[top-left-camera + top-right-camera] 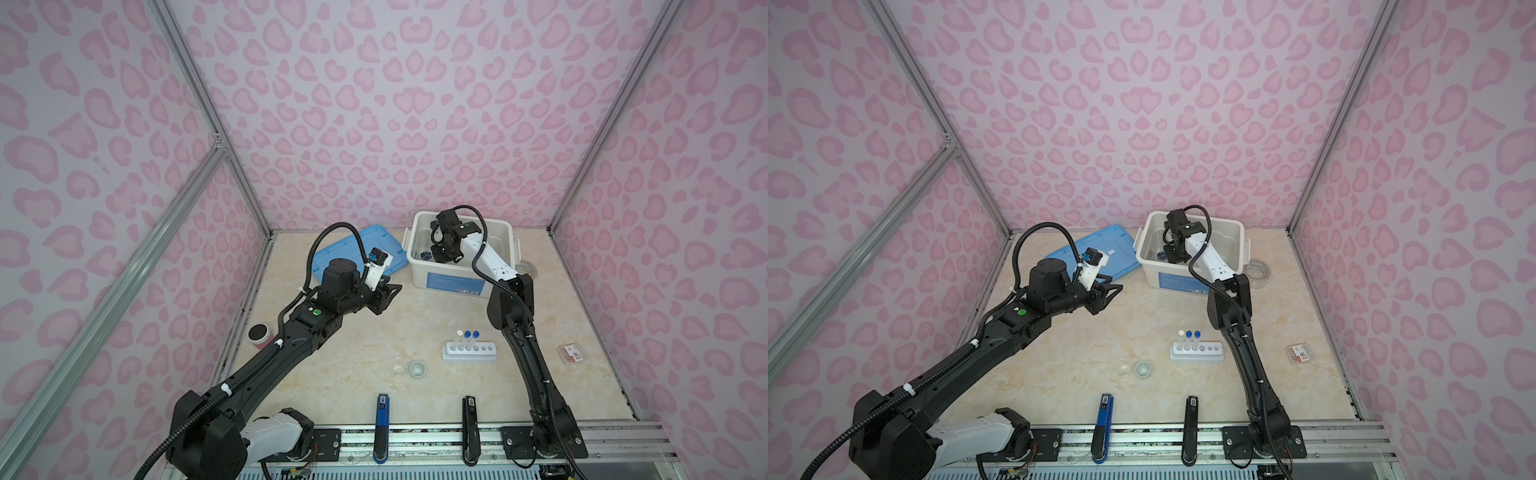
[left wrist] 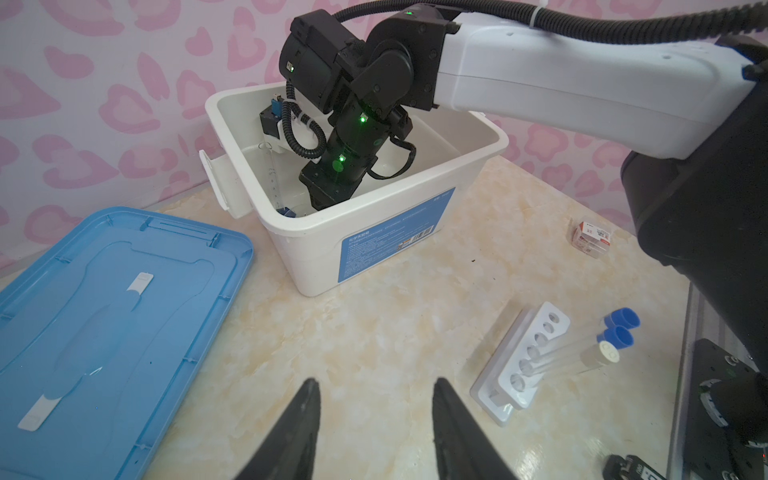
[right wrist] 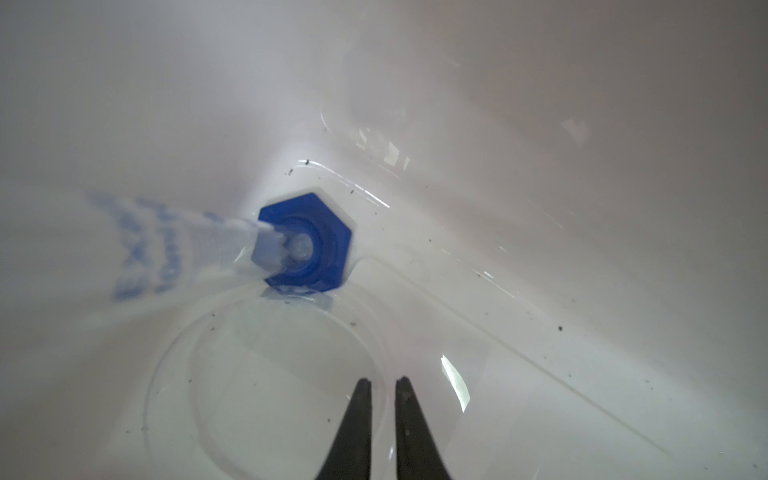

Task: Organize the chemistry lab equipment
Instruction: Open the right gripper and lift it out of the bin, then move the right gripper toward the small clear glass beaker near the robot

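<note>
Dish (image 3: 270, 374) and blue-based cylinder (image 3: 307, 245) sit inside the white bin (image 1: 417, 272). Your right pincer (image 3: 382, 380) there is open a crack, empty. Next you likely lift out and fetch the cup (image 1: 417, 368) outside the bin.

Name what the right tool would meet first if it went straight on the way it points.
Probably the clear round dish on the white bin floor, just beyond the right tool; depth is unclear.

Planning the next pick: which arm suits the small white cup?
Likely left. The left hand is open over the table near the small white cup; the right hand is deep in the white bin.
</note>
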Action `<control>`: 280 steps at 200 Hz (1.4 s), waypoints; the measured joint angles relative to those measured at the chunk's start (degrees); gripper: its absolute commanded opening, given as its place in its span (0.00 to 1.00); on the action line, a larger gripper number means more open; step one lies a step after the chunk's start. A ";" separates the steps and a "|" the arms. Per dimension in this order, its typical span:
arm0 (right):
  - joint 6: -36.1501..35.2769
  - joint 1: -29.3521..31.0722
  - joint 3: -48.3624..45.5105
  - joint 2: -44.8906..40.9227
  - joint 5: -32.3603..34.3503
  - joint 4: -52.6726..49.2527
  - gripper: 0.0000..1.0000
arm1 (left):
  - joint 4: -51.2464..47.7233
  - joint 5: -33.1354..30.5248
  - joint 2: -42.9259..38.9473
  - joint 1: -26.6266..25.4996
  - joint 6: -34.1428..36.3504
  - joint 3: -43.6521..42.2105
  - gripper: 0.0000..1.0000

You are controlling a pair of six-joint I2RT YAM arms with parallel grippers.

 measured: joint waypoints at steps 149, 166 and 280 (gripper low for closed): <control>-1.14 -0.26 0.00 -9.16 1.66 -1.77 0.21 | 0.04 0.15 -1.62 -0.02 0.20 -0.90 0.47; -1.31 -0.26 0.00 -11.10 2.05 -2.34 0.21 | 0.07 0.37 -1.95 -0.04 0.20 -0.90 0.47; -5.40 4.02 -20.90 -38.01 2.12 -3.72 0.25 | 0.13 1.36 -0.66 -0.07 3.76 2.12 0.48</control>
